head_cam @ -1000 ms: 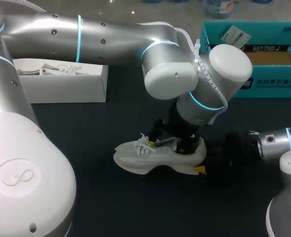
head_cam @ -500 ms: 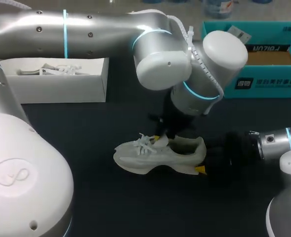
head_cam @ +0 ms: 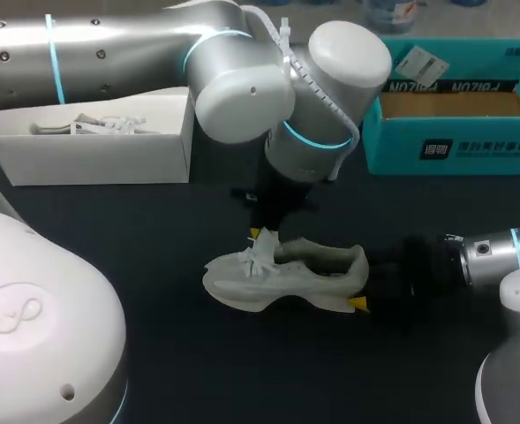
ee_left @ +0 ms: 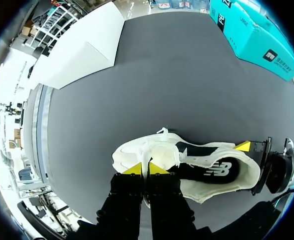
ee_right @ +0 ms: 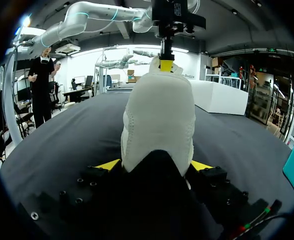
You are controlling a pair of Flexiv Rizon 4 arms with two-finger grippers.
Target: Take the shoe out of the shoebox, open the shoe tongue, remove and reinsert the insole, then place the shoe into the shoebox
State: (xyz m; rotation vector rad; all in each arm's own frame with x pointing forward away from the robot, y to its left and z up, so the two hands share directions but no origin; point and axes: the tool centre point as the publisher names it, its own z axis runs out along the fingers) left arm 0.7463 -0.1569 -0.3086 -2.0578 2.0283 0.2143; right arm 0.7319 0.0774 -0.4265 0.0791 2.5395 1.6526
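A white shoe (head_cam: 282,276) lies on the dark table (head_cam: 154,256), outside the white box (head_cam: 101,163) and teal box (head_cam: 454,146). The right gripper (ee_right: 155,165) clamps its heel (ee_right: 159,115). The left gripper (ee_left: 146,169) pinches the tongue (ee_left: 164,154) between closed fingers. Insole removal, reinsertion and boxing appear left to do.

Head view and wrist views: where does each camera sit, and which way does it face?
Head view: above and behind the robot, looking down on the table; left arm and right arm show.
Left wrist view: above the shoe, looking down; left fingers pinch its tongue.
Right wrist view: low behind the shoe, looking along it; right fingers clamp it.
Both wrist views share the shoe.
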